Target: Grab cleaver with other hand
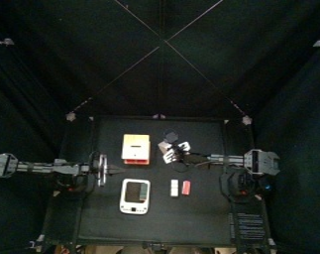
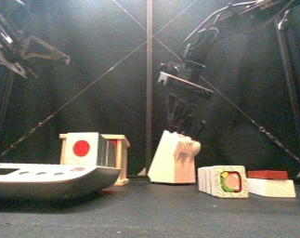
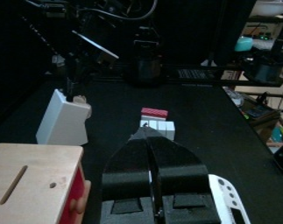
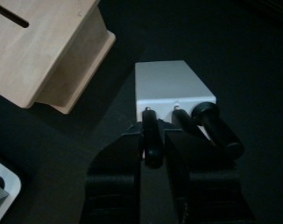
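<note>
Cleaver – indistinct among dark handles (image 4: 214,131), slotted in pale knife block (image 2: 177,160)

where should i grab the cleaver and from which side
Take the cleaver by its dark handle: the blade appears sunk in the knife block, so only the handle stands free. Come from above, along the handle's tilt, where the right gripper hangs. Which handle is the cleaver's is hard to tell.

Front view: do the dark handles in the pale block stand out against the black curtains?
Front view: block brightly lit, its handles nearly lost in the dark backdrop. Right wrist view: the handles stand out against the pale block.
</note>
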`<state>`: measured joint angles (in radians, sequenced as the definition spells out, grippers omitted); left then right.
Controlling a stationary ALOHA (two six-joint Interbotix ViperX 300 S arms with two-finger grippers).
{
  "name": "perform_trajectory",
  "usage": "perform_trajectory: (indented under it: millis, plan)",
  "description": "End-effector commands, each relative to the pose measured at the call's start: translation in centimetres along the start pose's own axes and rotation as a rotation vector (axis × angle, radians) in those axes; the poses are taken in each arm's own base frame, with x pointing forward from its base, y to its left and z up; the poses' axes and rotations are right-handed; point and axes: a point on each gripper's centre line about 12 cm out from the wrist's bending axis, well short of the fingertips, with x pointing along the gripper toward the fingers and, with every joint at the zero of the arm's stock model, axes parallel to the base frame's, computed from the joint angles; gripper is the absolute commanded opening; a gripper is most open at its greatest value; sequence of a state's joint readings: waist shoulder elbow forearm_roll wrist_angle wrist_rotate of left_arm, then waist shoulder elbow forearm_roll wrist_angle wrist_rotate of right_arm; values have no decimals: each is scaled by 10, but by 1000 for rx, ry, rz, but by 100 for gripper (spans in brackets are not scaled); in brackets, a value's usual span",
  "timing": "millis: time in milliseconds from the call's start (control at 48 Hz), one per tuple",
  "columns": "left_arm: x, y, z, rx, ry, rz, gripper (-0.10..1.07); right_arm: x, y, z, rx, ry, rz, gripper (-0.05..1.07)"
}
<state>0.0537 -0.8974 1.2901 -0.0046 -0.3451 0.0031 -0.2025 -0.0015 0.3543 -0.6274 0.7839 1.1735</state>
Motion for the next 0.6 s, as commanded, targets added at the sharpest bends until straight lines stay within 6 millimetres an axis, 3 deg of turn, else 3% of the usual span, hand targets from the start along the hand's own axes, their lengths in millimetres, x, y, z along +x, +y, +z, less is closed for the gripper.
perform_trajectory:
  millis: [0, 583]
  plan:
    - [1, 1, 6, 0, -20, 3, -2, -9, 3, 11, 16, -29, 25, 52]
    - [1, 1, 6, 0, -20, 3, -2, -24, 14, 19, 10, -55, 47, 52]
